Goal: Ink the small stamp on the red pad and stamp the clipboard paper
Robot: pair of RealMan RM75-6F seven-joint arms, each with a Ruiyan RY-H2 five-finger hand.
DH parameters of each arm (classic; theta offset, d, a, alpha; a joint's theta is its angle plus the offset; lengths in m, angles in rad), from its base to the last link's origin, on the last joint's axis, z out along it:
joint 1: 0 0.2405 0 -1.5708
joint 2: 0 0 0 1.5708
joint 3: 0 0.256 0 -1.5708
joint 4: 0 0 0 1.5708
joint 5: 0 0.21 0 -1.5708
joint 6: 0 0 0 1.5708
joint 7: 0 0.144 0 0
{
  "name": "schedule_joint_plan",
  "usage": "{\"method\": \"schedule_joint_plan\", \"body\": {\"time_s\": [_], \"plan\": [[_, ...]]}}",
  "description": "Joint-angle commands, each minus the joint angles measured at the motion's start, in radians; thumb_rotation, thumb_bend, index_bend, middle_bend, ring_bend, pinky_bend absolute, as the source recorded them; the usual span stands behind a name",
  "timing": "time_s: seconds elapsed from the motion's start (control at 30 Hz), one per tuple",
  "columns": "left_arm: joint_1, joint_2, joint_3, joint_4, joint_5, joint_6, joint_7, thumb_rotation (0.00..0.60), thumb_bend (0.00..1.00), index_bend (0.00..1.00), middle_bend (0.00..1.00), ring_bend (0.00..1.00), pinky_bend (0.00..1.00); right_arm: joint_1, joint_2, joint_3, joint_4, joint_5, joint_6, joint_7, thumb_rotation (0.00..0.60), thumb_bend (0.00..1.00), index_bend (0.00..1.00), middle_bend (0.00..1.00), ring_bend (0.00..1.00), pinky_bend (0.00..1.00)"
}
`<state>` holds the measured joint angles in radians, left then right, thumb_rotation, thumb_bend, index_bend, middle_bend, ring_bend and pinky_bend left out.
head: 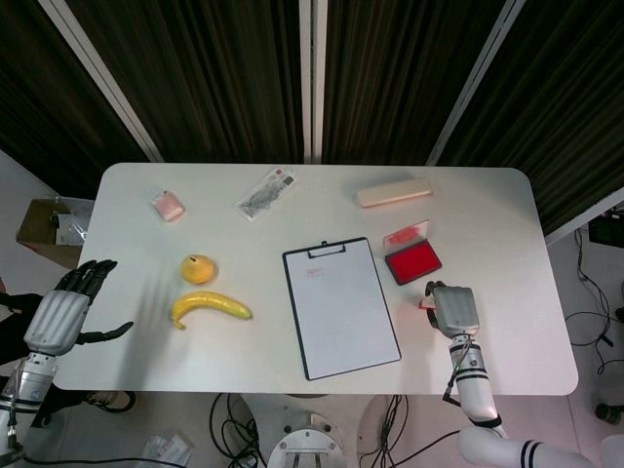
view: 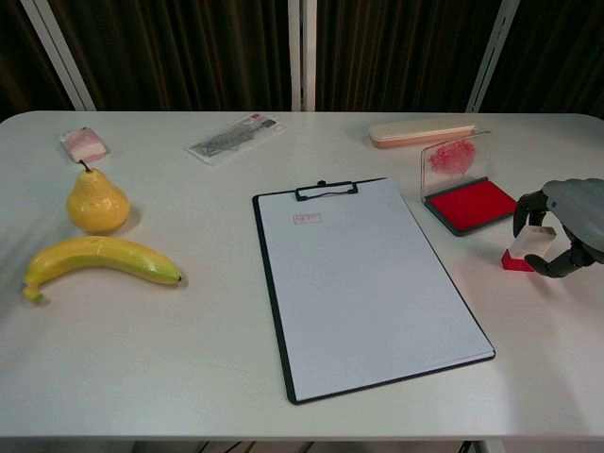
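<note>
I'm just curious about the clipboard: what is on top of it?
On the clipboard lies a white sheet of paper, held by the black clip at the top. A small reddish stamp mark sits near the upper left. Whatever lies under the paper is covered.

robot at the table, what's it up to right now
The right hand has its fingers curled around the small stamp, which stands on the table just in front of the open red ink pad. Whether the stamp is gripped yet is unclear. The clipboard lies in the middle, its paper bearing one small red mark near the clip. The left hand hovers open off the table's left edge, away from the banana and pear.
</note>
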<state>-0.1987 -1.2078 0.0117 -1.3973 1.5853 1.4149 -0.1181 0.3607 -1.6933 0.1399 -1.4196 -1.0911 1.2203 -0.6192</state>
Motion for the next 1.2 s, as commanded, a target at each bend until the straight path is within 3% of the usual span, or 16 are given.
{"method": "schedule_joint_plan", "body": {"time_s": [0.03, 0.83, 1.2], "plan": [[0.000, 0.000, 0.000, 0.000, 0.000, 0.000, 0.000, 0.208, 0.10, 0.08, 0.09, 0.09, 0.18, 0.003, -0.001, -0.002, 0.003, -0.003, -0.002, 0.001, 0.600, 0.27, 0.46, 0.45, 0.80, 0.93], [0.006, 0.009, 0.001, -0.007, -0.002, 0.003, -0.009, 0.211, 0.10, 0.08, 0.09, 0.09, 0.18, 0.015, -0.010, -0.008, 0.015, -0.001, 0.006, -0.008, 0.600, 0.36, 0.54, 0.50, 0.80, 0.93], [0.003, 0.008, 0.000, -0.007, -0.001, 0.001, -0.010, 0.213, 0.10, 0.08, 0.09, 0.09, 0.18, 0.027, 0.045, 0.012, -0.032, -0.019, 0.023, -0.014, 0.600, 0.41, 0.59, 0.53, 0.80, 0.93]]}}
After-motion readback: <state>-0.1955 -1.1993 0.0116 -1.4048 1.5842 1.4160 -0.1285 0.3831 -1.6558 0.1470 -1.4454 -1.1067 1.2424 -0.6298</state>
